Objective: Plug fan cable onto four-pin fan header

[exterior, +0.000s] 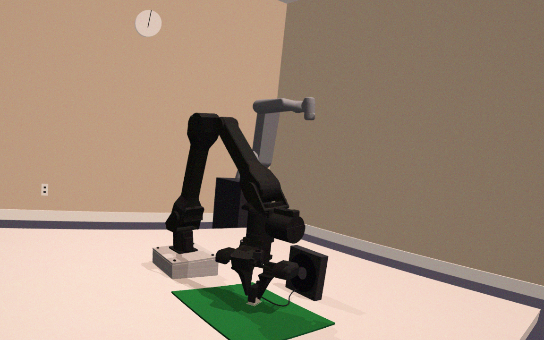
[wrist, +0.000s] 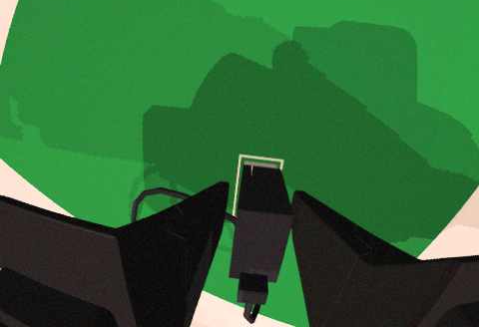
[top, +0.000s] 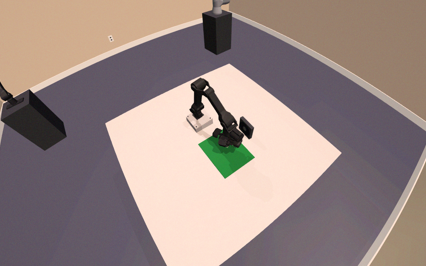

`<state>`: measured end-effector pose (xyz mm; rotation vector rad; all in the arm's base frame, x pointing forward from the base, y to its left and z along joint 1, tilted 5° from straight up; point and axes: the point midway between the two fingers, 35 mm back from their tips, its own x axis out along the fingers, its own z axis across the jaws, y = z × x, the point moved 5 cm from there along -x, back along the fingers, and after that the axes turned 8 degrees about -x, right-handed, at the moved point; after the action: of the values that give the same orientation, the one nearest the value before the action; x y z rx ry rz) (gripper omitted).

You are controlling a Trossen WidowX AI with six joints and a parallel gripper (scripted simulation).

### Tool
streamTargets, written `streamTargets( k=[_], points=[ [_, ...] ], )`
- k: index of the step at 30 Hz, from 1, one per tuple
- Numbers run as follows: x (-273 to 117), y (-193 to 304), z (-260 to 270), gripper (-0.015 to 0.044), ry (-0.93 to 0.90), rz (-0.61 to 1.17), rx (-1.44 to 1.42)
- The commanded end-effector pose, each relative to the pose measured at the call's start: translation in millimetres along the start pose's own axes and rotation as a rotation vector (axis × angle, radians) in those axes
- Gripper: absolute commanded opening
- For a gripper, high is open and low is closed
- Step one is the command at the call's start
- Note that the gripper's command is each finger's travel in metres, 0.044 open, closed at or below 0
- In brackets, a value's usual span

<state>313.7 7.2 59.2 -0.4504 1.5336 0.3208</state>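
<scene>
The black plug (exterior: 252, 293) (wrist: 261, 244) stands upright on the white four-pin header (exterior: 254, 303) on the green board (top: 225, 167) (exterior: 308, 322) (wrist: 100, 68). No pins show below it; whether it is fully down I cannot tell. The header's white outline (wrist: 261, 158) shows around the plug's far end in the wrist view. My gripper (exterior: 254, 295) (wrist: 259, 195) is open around the plug, with a gap on the left; the right finger is very close to it, contact unclear. The cable (exterior: 280, 305) (wrist: 161, 190) loops from the plug side to the fan (top: 246, 127) (exterior: 317, 275).
The fan stands upright beside the board, close to my wrist. My arm's pale base block (top: 199, 123) (exterior: 193, 268) is behind the board. Two black pedestals (top: 217, 34) (top: 36, 119) with other arms stand off the white table (top: 161, 185).
</scene>
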Motion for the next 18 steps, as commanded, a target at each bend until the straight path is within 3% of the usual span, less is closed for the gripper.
streamTargets(
  k=[1, 2, 5, 9, 16, 18],
  points=[
    [-0.3, -0.1, 0.1, 0.0236, -0.001, 0.000, 0.000],
    [-0.3, -0.1, 0.1, 0.0260, -0.001, 0.000, 0.000],
    [-3.3, -0.2, 0.4, 0.0260, -0.001, -0.001, 0.000],
    [-52.1, 0.0, 0.4, 0.0260, -0.001, -0.002, -0.003],
    [-55.3, -2.5, 0.2, 0.0260, -0.001, -0.002, -0.003],
    [-56.1, -24.0, -0.3, 0.0260, -0.001, -0.003, -0.003]
  ],
)
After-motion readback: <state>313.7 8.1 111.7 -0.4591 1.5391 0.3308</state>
